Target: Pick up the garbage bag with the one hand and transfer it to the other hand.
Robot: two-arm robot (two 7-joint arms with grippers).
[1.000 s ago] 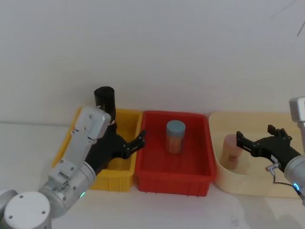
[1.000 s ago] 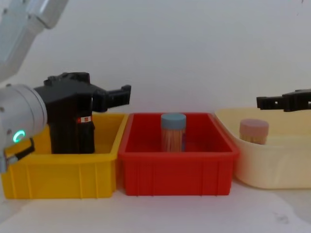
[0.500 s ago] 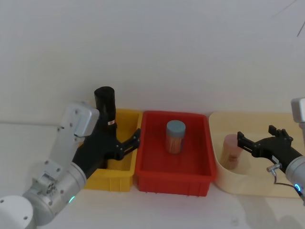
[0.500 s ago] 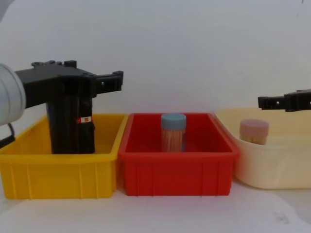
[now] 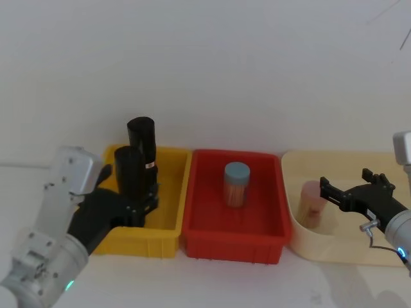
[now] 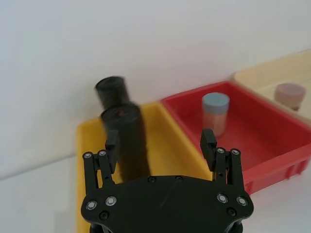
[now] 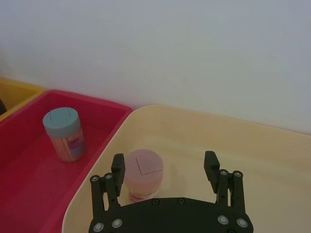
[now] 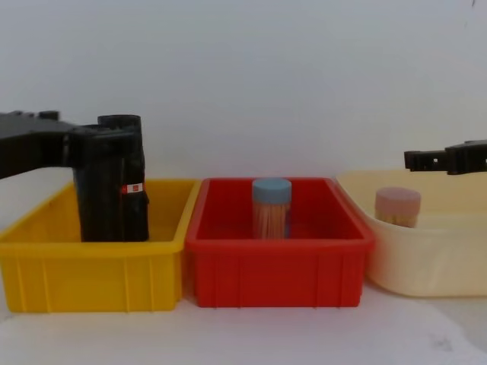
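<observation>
In the yellow bin [image 5: 154, 240] at the left of the counter [image 5: 38, 186], the garbage bag [image 5: 131, 179] is seen standing upright. It is set just in front of a second black roll [image 5: 142, 135], which is marked with a small red-and-white sticker. The left end effector [image 6: 160, 138] is held level with the bag's upper part, its fingers spread wide. The bag is framed between them, close to one finger, and is not clamped. The right end effector [image 7: 164, 162] is held with fingers parted above the cream tub [image 7: 204, 131], over a pink-lidded jar [image 7: 144, 170]. A blue-lidded jar [image 5: 236, 183] is stood in the red bin [image 5: 231, 247] between the yellow bin and the tub.
</observation>
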